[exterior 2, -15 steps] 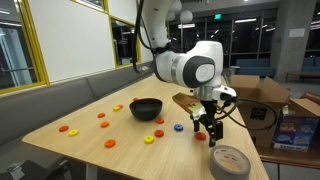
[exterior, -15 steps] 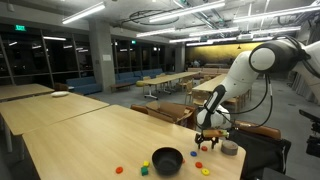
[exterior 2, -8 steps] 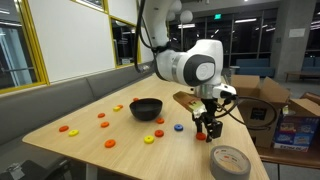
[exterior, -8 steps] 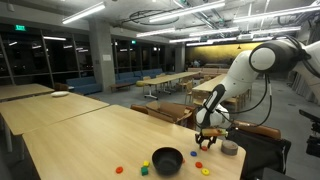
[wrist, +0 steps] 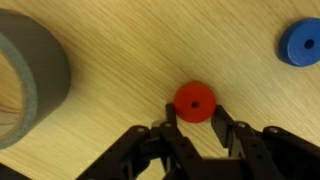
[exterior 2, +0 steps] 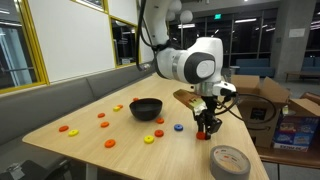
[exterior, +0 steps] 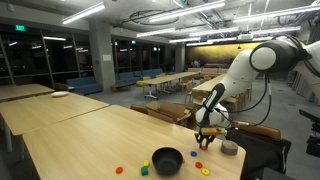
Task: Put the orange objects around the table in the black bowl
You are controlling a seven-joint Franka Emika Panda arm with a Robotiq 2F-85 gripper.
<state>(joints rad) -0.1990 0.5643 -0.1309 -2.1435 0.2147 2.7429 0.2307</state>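
Two fingers (wrist: 172,122) of the gripper (wrist: 196,114) are closing on one orange disc (wrist: 194,98), low at the surface of the table (wrist: 120,40). A grey tape roll (wrist: 30,75) lies near on one side and a blue piece (wrist: 301,42) on the other. The black bowl (exterior 2: 146,108) stands well apart, with other orange pieces (exterior 2: 67,129) scattered beyond it.

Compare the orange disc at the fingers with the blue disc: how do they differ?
Colour: the orange disc is red-orange, the blue disc blue. State: the orange disc is between the closing fingers; the blue disc lies free. Framing: the orange disc shows whole, the blue disc is cut by the wrist view's edge. Both are small, round, flat on the table.
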